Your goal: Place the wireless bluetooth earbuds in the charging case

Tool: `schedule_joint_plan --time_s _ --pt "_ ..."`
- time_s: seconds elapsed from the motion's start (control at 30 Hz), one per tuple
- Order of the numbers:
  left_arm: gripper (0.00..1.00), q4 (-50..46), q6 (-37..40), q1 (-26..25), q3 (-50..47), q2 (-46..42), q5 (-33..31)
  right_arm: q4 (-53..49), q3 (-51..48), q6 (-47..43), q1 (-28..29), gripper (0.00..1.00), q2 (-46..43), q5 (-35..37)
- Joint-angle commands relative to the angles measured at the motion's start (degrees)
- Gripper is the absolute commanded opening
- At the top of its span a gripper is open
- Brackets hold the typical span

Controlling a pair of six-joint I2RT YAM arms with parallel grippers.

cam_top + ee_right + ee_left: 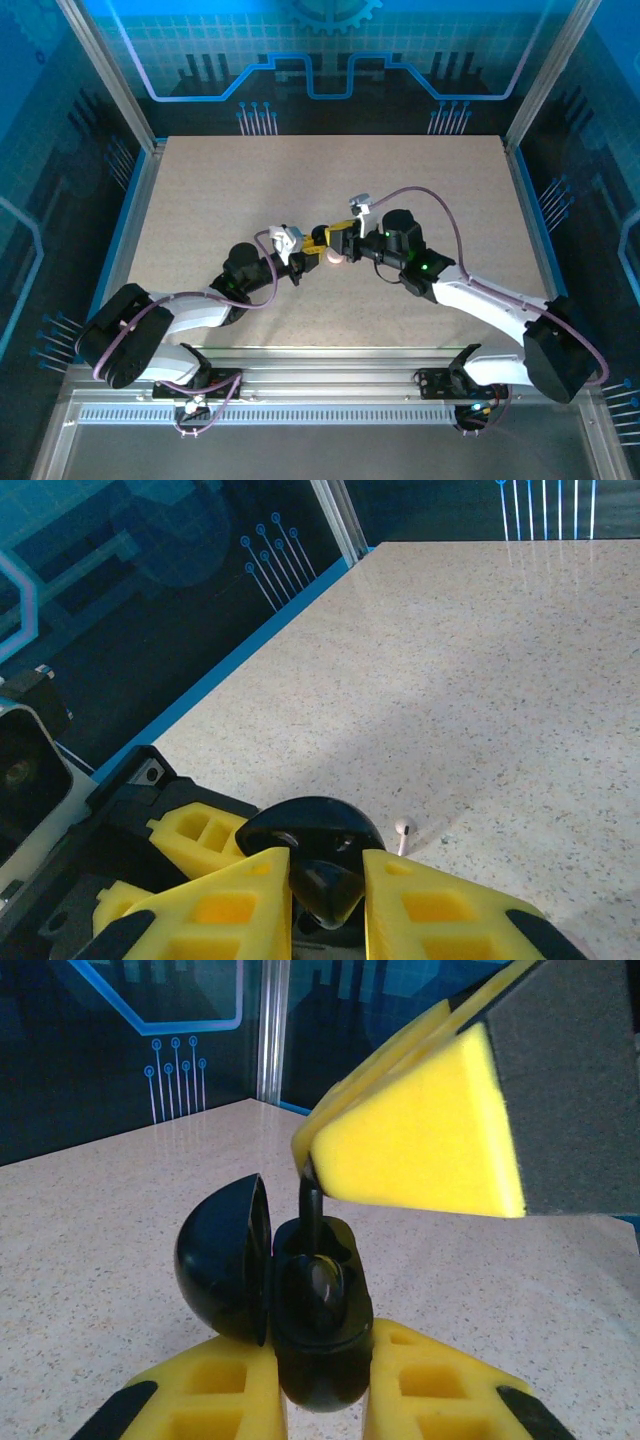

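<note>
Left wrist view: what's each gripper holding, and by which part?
Left gripper clamps the open charging case by the sides of its base. Right gripper pinches an earbud by its head, above the case.

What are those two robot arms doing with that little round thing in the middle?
The left gripper is clamped on the charging case, whose lid stands open. The right gripper pinches an earbud and holds it right over the open case, its lower end at the opening. As far as I can tell it is not yet seated. A second earbud lies on the table close by.
</note>
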Motion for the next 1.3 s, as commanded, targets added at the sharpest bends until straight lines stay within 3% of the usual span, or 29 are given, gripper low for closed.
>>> schedule_joint_plan --time_s 0.0,0.33,1.27 --pt "0.18 4.39 -1.1 -0.25 0.15 -0.7 1.04 -3.01 -0.07 -2.85 1.02 0.23 -1.19 -1.14" --pt "0.18 3.74 -1.18 -0.2 0.56 -1.11 1.98 -9.85 4.17 -5.98 2.37 0.24 1.15 -1.51" --pt "0.18 3.16 -1.02 -0.23 0.67 -1.5 3.18 -12.96 5.9 -7.03 1.96 0.29 1.78 -2.67"
